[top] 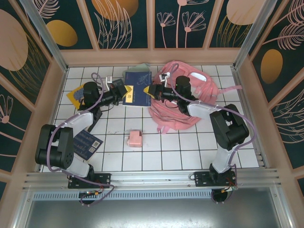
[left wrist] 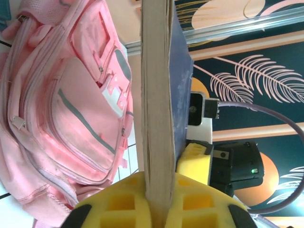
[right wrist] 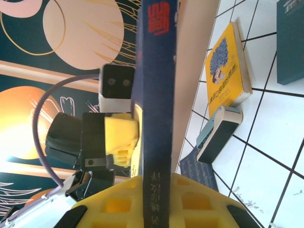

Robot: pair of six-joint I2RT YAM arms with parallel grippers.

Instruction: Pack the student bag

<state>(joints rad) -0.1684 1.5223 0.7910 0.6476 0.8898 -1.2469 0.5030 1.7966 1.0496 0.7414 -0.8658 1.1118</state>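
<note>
A dark blue book [top: 137, 89] is held off the table between both arms, left of the student bag [top: 190, 97], a large pink backpack lying at the back right. My left gripper [top: 122, 91] is shut on the book's left edge and my right gripper [top: 150, 90] on its right edge. In the left wrist view the yellow fingers [left wrist: 118, 204] clamp the book's page edge [left wrist: 156, 95], with the student bag [left wrist: 66, 109] beyond. The right gripper [right wrist: 156, 190] clamps the book's spine [right wrist: 158, 85].
A small pink box [top: 135, 138] lies mid-table. A yellow book [right wrist: 225, 71] and a grey-teal case [right wrist: 217, 135] lie at the back left, near the left arm. A dark patterned notebook [top: 88, 143] lies at the front left. Walls enclose the table.
</note>
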